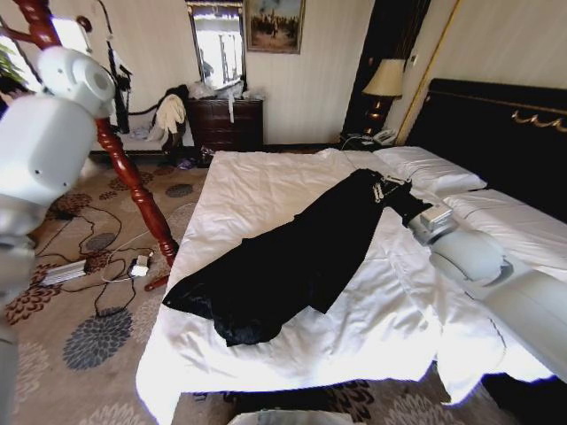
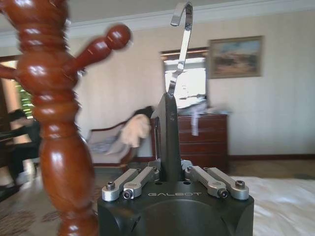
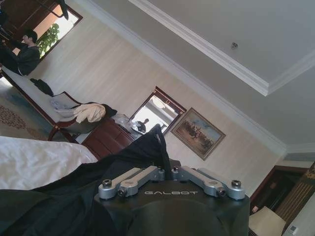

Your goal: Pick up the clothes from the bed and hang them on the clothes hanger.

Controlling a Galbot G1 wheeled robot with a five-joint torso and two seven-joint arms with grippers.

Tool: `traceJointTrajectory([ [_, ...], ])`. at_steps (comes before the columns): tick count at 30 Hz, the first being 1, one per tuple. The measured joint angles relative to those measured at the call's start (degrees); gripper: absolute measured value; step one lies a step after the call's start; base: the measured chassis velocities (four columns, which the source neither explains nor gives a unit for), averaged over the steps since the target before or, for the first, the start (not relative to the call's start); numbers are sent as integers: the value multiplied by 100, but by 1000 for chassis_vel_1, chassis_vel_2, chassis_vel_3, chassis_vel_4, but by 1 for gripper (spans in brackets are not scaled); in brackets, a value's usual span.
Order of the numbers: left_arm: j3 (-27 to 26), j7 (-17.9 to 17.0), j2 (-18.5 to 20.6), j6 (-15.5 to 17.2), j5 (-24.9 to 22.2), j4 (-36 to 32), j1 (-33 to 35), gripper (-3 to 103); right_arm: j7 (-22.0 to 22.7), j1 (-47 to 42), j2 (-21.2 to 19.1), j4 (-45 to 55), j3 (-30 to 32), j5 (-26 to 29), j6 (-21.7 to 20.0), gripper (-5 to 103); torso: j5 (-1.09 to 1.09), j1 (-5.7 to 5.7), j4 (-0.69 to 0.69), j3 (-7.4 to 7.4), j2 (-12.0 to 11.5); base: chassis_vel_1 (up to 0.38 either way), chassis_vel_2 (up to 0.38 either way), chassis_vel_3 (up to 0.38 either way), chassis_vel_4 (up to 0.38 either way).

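Two hands, both gripping: my left hand [image 2: 170, 183], upper left, clamps the hanger [image 2: 170, 142] beside the coat stand [image 1: 133, 177]; centre frame the clothes [image 1: 292, 257] sprawl across the bed [image 1: 257, 186]; my right hand [image 3: 170, 172], right, pinches their top end.

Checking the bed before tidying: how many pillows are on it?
2 white pillows on the bed: one against the headboard, just beyond the right gripper, and one beside it, partly behind the right arm. Others may be hidden.
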Motion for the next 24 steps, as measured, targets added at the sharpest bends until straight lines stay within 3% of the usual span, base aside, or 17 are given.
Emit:
traceJointTrajectory([
  [1,0,0,0,0,0,0,0,15,0,0,0,0,0,0,0,0,0,0,0,0,0,0,0,0,0],
  [5,-329,688,520,-428,-335,-896,800,15,-12,47,31,-22,-80,-16,11,0,-1,1,-2,0,0,0,0,0,0],
  [6,-329,688,520,-428,-335,-896,800,15,-12,47,31,-22,-80,-16,11,0,-1,1,-2,0,0,0,0,0,0],
  [9,-744,1432,933,-822,-550,-1518,1432,15,-1,63,48,-86,-109,-18,8,0,3,1,-5,0,0,0,0,0,0],
  [10,-912,1750,1070,-987,-558,-1688,1668,15,2,64,50,-108,-118,-21,8,0,2,0,-4,0,0,0,0,0,0],
  [11,-912,1750,1070,-987,-558,-1688,1668,15,2,64,50,-108,-118,-21,8,0,2,0,-4,0,0,0,0,0,0],
  [14,-1411,2519,1497,-1434,-436,-2090,2468,15,3,74,57,-144,-157,-25,1,0,0,-1,2,0,0,0,0,0,0],
  [17,-1561,2816,1721,-1655,-428,-2311,2888,15,3,68,58,-162,-162,-28,-4,0,-4,-1,3,0,0,0,0,0,0],
  [21,-1655,3581,2110,-2210,-433,-2676,3463,15,8,53,54,-172,-162,-25,-43,0,5,0,-6,0,0,0,0,0,0],
  [24,-1792,3863,2187,-2390,-454,-2838,3782,15,9,34,55,-130,-162,-56,-62,0,2,0,-4,0,0,0,0,0,0],
])
